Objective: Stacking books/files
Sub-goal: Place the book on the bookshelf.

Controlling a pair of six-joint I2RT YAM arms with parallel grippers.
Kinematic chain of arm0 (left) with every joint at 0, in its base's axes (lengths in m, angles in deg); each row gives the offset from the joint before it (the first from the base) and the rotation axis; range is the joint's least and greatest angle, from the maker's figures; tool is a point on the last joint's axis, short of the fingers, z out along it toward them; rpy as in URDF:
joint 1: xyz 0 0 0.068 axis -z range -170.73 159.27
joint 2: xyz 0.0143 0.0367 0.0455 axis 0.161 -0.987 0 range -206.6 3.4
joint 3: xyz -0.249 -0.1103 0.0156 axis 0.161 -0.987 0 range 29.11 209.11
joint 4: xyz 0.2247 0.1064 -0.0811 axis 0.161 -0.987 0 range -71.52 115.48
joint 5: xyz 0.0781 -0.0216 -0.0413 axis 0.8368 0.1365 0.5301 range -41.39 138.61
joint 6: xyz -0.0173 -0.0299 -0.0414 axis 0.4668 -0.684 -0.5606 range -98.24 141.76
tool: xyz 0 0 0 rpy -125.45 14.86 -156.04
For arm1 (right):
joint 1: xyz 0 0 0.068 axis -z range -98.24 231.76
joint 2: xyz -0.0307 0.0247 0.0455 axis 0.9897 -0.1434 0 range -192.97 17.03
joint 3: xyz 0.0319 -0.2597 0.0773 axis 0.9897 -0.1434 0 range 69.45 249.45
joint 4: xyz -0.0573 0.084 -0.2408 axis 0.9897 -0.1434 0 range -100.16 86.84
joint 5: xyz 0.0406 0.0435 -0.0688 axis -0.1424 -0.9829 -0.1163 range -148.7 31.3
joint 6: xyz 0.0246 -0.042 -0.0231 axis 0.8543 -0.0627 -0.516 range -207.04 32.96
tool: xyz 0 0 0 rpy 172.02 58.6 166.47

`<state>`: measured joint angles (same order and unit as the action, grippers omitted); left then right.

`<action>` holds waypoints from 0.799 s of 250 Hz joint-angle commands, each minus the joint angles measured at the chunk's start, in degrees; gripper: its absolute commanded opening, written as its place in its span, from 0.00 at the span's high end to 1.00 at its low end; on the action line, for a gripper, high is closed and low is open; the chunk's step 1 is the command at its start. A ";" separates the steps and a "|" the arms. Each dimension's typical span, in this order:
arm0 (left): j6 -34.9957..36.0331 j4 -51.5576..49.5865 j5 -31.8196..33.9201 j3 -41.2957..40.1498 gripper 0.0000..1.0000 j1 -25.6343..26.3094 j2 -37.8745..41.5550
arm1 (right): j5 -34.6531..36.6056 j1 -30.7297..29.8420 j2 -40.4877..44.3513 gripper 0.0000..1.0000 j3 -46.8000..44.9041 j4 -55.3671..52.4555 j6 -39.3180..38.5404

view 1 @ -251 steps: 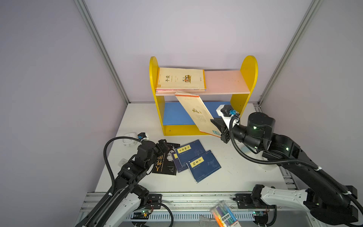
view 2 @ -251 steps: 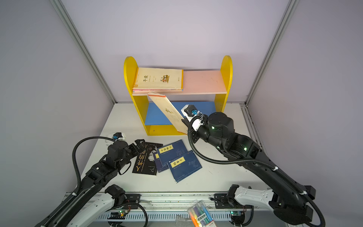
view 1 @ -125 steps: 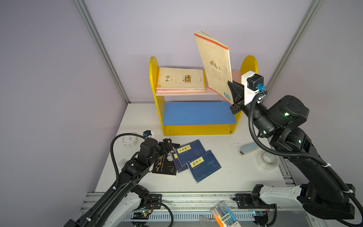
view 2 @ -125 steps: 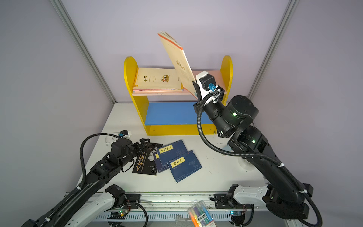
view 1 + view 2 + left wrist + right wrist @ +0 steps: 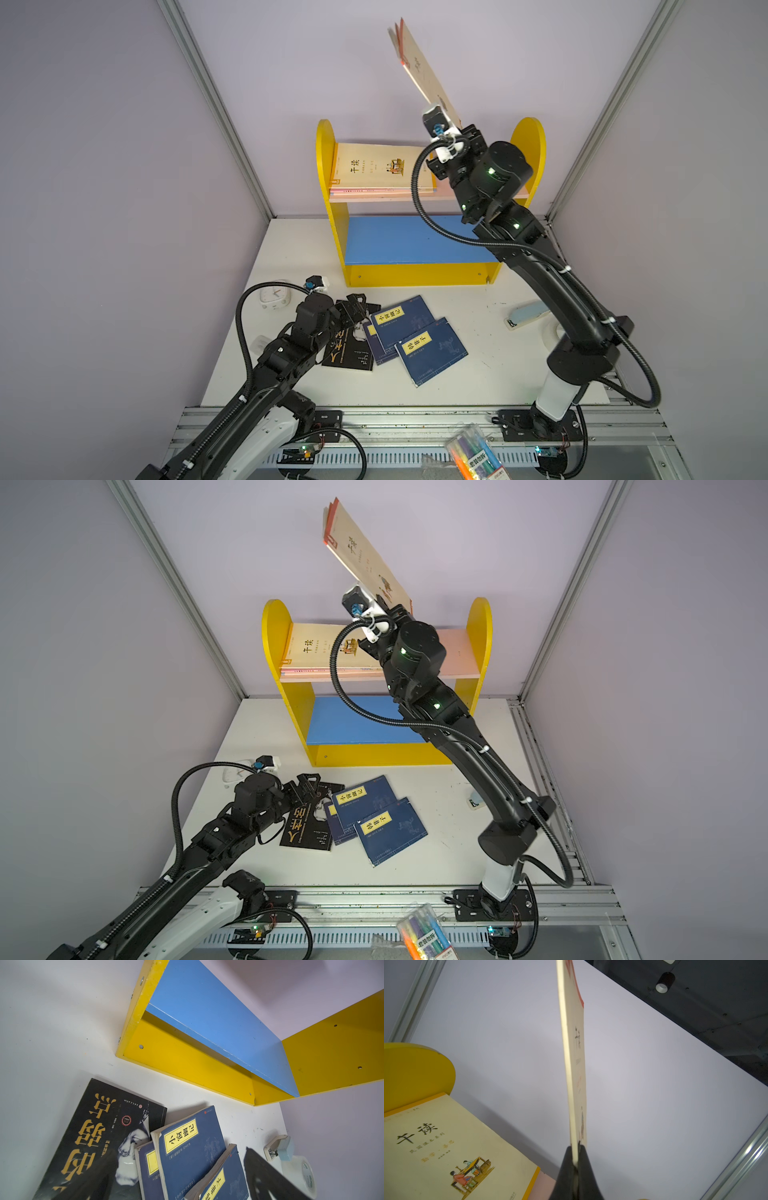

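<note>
Cream book (image 5: 419, 70): pinched by its lower edge in the right gripper (image 5: 576, 1147), whose jaws are pressed together on it. It is steeply tilted, high above the shelf.
Change: a second ago this book hung low in front of the blue board. It has since swung up past the shelf's right end and now hangs above the upper board.
Meaning: the carry looks nearly done. What seems to remain is laying the book flat on the pile.
Yellow shelf (image 5: 326, 166): the pink upper board (image 5: 457, 654) carries a pile of cream books (image 5: 382, 168) at its left end. The blue lower board (image 5: 395, 241) holds nothing.
Table (image 5: 478, 374): the black book (image 5: 349, 353) and overlapping navy books (image 5: 432, 351) lie near left, not yet shelved.
Left gripper (image 5: 357, 305): jaws spread wide and holding nothing, poised over the black book's far edge, hardly moved in that second.
Sundries: a white clock (image 5: 274, 296) at far left and a light-blue stapler block (image 5: 525, 316) at right.
</note>
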<state>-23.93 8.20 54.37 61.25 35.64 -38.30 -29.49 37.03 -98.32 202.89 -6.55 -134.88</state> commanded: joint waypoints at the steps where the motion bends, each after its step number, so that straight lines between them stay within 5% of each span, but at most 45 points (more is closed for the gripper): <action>1: 0.08 1.75 -0.67 -0.55 0.03 0.05 0.21 | -0.17 0.25 -6.46 1.00 7.64 -4.81 -6.14; 57: -0.30 2.69 -0.78 -1.47 0.03 -0.01 0.12 | -6.61 0.35 -11.00 1.00 10.65 -17.68 -4.64; 200: -0.72 4.36 -1.55 -1.92 0.03 -0.05 -1.29 | -16.41 0.34 -8.16 1.00 3.60 -24.80 -2.70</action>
<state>-24.37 10.91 53.23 59.48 35.64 -39.80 -42.93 37.44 -106.41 206.50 -29.92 -138.48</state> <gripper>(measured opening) 0.974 0.065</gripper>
